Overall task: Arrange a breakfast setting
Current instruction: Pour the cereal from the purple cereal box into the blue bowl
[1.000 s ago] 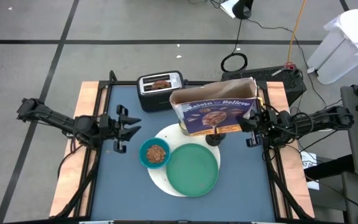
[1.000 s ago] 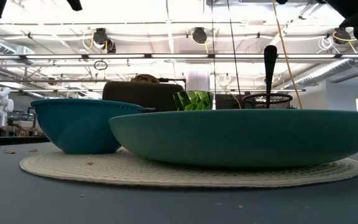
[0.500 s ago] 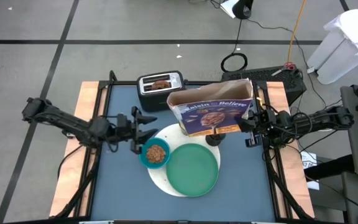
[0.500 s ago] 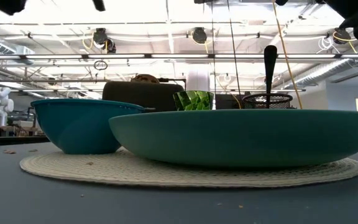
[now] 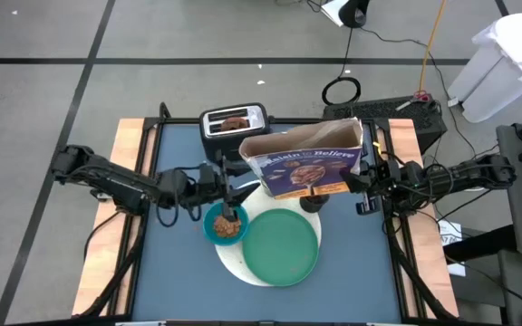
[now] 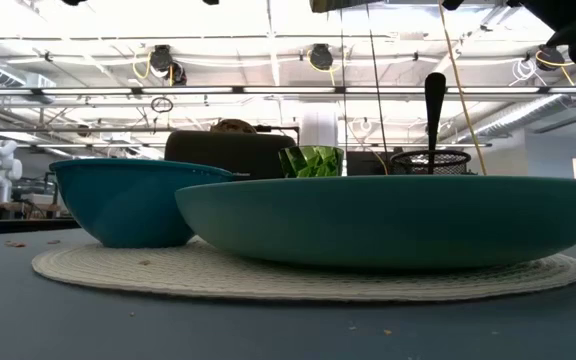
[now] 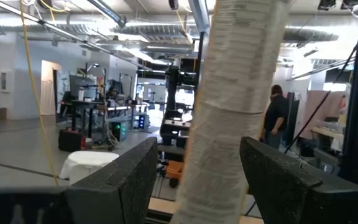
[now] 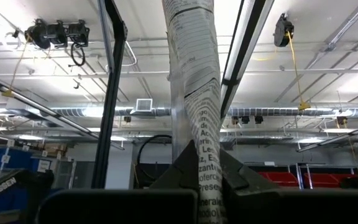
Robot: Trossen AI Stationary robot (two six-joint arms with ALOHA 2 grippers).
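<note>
**Two hands at opposite ends of one cereal box**

Nearest the worktop's (image 5: 175, 272) front edge lies the large green plate (image 5: 281, 246), resting on the white round disc (image 5: 231, 261). The blue bowl (image 5: 227, 224) sits touching the plate's left side, with brown cereal already in it. Behind the plate, the small black cup (image 6: 425, 160) holds the metal spoon (image 6: 434, 100) upright, and the lime cup (image 6: 311, 161) stands beside it.

Above these hangs the cereal box (image 5: 311, 163), clear of the worktop. Its long axis runs up and down, its printed face is turned toward the front edge, and its open mouth points up. The right hand (image 5: 362, 186) is clamped tight on the box's right end and carries it.

The left hand (image 5: 234, 186) is over the bowl at the box's left end, fingers spread and holding nothing. Its wrist view shows the box's narrow edge standing between the two fingers (image 7: 126, 177), though probably not yet touching them. Closing on that edge looks like the coming move, and the box lies straight ahead of this hand.

At the far edge stands the toaster (image 5: 234, 122), with the brown bagel (image 5: 236, 121) in its slot.
</note>
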